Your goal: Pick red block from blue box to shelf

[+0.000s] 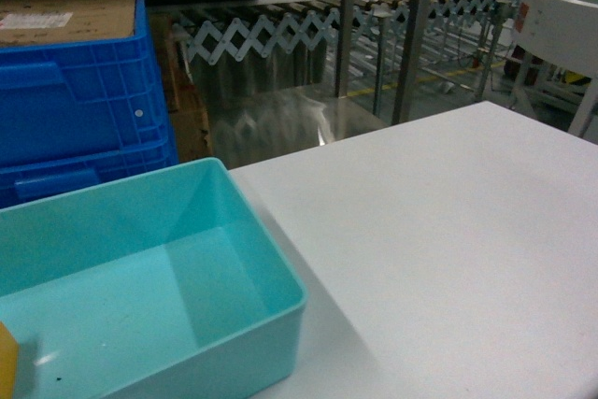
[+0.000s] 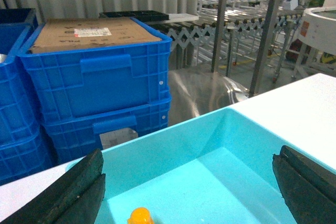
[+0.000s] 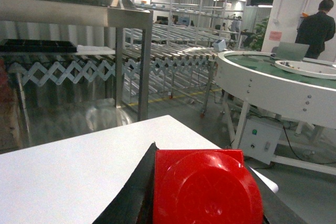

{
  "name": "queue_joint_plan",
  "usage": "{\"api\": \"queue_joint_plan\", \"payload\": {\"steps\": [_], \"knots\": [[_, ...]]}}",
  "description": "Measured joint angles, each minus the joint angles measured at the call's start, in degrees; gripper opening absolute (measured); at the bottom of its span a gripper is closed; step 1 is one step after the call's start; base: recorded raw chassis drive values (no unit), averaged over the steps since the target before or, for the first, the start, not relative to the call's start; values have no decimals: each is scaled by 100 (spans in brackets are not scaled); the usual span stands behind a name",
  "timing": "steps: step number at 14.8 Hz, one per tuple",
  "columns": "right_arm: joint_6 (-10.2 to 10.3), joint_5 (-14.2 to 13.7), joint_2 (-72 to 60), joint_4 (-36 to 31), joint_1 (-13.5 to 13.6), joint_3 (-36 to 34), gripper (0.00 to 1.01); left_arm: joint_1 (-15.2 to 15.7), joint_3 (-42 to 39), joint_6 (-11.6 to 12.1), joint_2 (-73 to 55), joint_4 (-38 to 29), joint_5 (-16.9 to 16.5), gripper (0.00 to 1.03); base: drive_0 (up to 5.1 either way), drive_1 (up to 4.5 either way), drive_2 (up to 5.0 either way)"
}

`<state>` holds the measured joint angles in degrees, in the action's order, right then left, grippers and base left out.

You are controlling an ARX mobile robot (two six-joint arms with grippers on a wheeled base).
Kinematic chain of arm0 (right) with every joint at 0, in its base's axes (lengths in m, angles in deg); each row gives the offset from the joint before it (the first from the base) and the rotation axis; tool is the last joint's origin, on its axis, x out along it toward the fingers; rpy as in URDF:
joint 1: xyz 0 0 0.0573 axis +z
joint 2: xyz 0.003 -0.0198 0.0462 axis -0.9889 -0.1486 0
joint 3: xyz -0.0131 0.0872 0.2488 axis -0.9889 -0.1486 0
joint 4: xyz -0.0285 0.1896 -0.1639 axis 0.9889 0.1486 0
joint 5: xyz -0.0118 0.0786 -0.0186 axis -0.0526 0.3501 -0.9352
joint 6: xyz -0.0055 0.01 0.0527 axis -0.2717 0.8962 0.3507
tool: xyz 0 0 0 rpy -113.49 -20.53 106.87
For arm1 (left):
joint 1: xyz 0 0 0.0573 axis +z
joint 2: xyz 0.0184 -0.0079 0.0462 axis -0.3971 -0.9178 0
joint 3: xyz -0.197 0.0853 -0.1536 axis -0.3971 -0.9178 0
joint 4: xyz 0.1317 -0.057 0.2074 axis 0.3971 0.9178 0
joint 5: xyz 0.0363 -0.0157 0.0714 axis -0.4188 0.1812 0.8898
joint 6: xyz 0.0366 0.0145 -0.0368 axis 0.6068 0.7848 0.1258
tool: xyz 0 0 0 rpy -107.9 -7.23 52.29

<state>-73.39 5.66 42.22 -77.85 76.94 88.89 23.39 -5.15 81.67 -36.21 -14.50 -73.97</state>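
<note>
On my right wrist camera the red block [image 3: 206,187] fills the near foreground, pinched between the dark fingers [image 3: 131,195] of the right pincer [image 3: 202,192], its round stud facing the lens. Just below and beyond it I see the white tabletop [image 3: 73,166], and further off, toward 11 o'clock, the steel shelf [image 3: 131,51] with its upright post. At 2 o'clock sits a round white conveyor table [image 3: 273,85], and a person in dark clothes [image 3: 314,30] stands far back at 1 o'clock.

On the left wrist camera the left pincer [image 2: 189,192] is spread wide, one black finger [image 2: 68,192] at 8 o'clock and the other at 4 o'clock, with nothing between them. It hovers over the blue box [image 2: 210,129]; a yellow-orange brick [image 2: 140,216] lies on the box floor at 6 o'clock. Beyond the box stand stacked dark blue crates [image 2: 100,82], the top one covered by cardboard [image 2: 94,32].

In the head view neither pincer shows. The blue box [image 1: 243,203] sits at 8 o'clock on the tabletop [image 1: 439,231], with the yellow-orange brick [image 1: 7,357] at its left edge. The red block is not in the box. Behind it are the crates [image 1: 84,100] at 10 o'clock and the shelf posts [image 1: 416,35] at 1 o'clock.
</note>
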Motion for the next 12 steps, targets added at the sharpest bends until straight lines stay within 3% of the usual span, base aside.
{"api": "queue_joint_plan", "payload": {"steps": [12], "knots": [[-4, 0, -11, 4, 0, 7, 27, 0, 0, 0, 0, 35, 0, 98, -163, -163, -163]]}}
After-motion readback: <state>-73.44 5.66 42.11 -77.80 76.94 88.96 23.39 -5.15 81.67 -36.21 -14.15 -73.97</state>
